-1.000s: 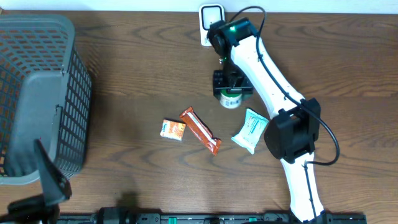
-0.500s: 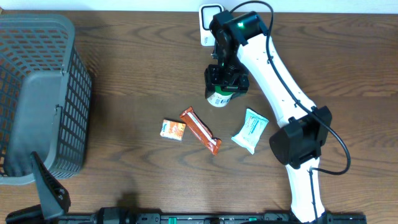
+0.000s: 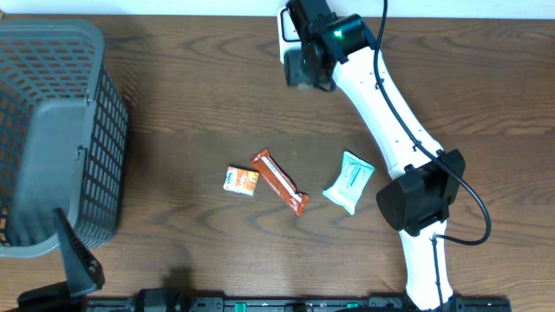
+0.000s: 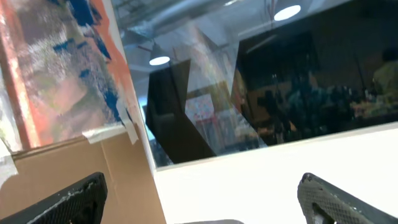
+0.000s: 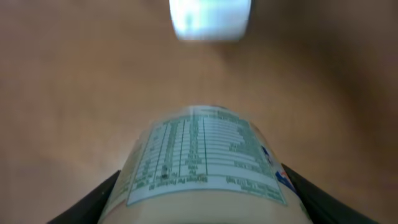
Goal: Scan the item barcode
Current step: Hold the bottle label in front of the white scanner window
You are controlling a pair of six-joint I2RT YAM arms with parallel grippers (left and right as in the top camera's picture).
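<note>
Brown wood-grain worktop [image 3: 173, 87] carries it all. One grey mesh basket [image 3: 52, 130] stands well away from the right hand [image 3: 301, 66], over by the left hand [image 4: 202, 202]. Of the two hands, the left is spread wide, holds nothing and points up off the worktop. The right is clamped on the single bottle [image 5: 202, 165], a finger on each side of it. The bottle's printed label faces back toward the wrist, and its long axis seems to run straight out from the hand. Just ahead of the hand, past the bottle's far end, sits the one white scanner [image 5: 210, 18], near but apart from it. The right hand is plainly the nearer, and the coming move likely turns on bringing the barcode round to that scanner. Behind the hand, well apart, lie three loose items: one teal pouch [image 3: 349, 182], one orange bar [image 3: 279, 182] and one small orange packet [image 3: 241, 180].
</note>
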